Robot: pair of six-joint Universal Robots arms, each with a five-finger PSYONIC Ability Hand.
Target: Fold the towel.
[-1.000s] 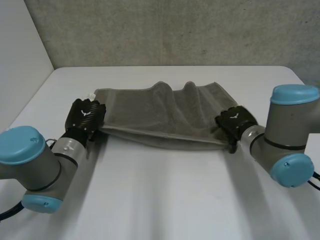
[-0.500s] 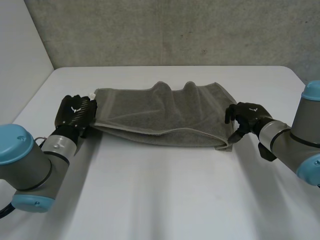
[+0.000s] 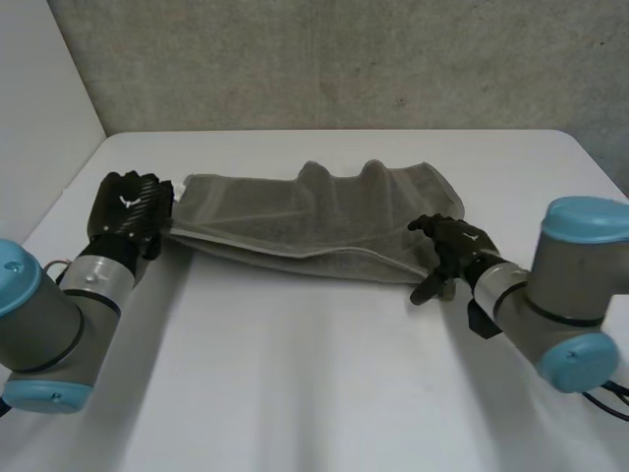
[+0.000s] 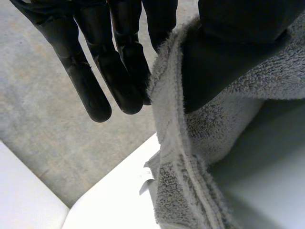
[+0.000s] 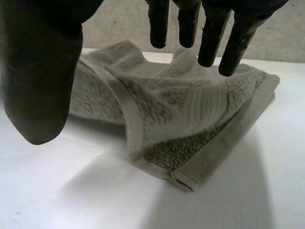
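Overhead head view, close wrist views share towel (image 3: 314, 221).

Nothing here can be read: no words, numbers or brand names. A small white tag (image 3: 181, 190) sticks out at the corner of the towel (image 3: 314, 221), just beside the left robot hand (image 3: 126, 205). In the left wrist view it juts from the towel's edge a little beyond that hand's fingertips, and no print on it can be made out. The back of the left robot hand bears a small white mark (image 3: 127, 199), a shape rather than legible letters.
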